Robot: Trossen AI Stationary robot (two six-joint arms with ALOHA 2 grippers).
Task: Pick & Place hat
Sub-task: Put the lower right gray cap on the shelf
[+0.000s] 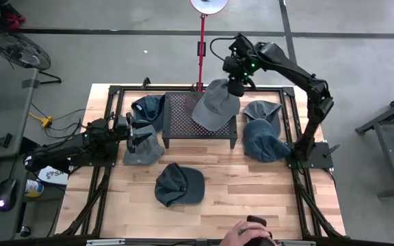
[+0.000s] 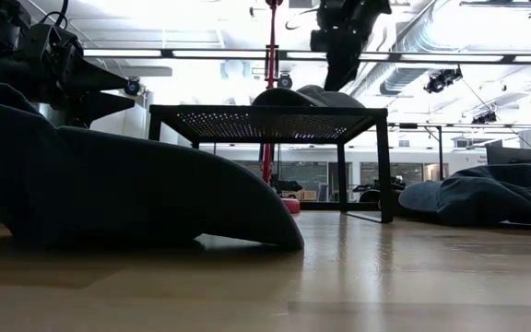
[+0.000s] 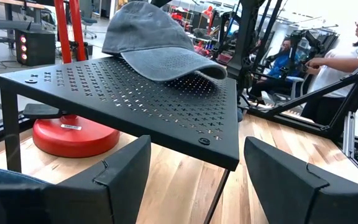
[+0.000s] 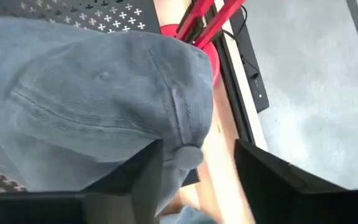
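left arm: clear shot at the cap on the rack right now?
Probably not: the left gripper sits open, beside the perforated rack at about the height of its top, and the right gripper hangs over the grey cap.

cap (image 3: 154,37): faded grey cloth, ribbed weave, matt (stitched seams). stand (image 3: 135,102): black perforated metal, matt. table (image 1: 224,195): pale wood planks, slight sheen. lamp base (image 3: 73,134): glossy red.

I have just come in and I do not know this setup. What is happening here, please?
A two-armed robot is placing hats. The right gripper hangs open just above a grey cap lying on the black perforated stand, at its far right corner. The left gripper waits open at the stand's left side. More caps lie around on the wooden table.
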